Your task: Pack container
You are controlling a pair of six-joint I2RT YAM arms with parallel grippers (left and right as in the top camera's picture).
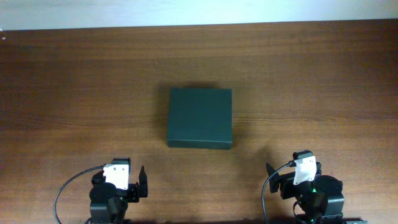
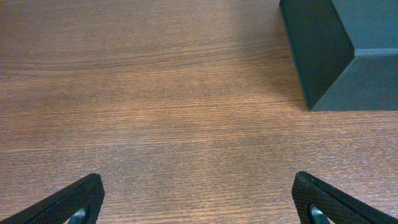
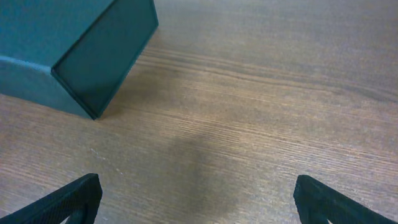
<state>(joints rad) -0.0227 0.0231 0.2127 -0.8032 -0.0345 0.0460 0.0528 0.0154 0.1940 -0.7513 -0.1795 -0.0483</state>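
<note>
Both grippers sat wide and empty as I looked in: the left gripper (image 1: pixel 138 182) parked at the near edge on its side, the right gripper (image 1: pixel 278 176) parked on the other, neither touching anything. From the left wrist I saw my fingertips (image 2: pixel 68 200) spread apart over bare wood, and the right wrist gave the same picture, pads (image 3: pixel 68 198) splayed with nothing between them.

The box (image 1: pixel 200 117) lay closed near the middle of the table (image 1: pixel 74 81), well apart from both arms, its lid flat and square to the edges. From the left wrist its near corner (image 2: pixel 329 50) showed up top right; from the right wrist it sat top left (image 3: pixel 93 56).

My worries were these, as I judged it. Nothing to pack was in any view, so I could not tell what was meant to go in, and reaching blind would have wasted a move. I could not see which edge carried the hinge either; prying the wrong side might have torn the cardboard or shoved the box across the table. It looked light and matte on smooth wood, so a one-handed lift at the lid could simply have dragged or tipped it unless the other arm braced it. Wide fingers coming down on the lid could also have dented it.
</note>
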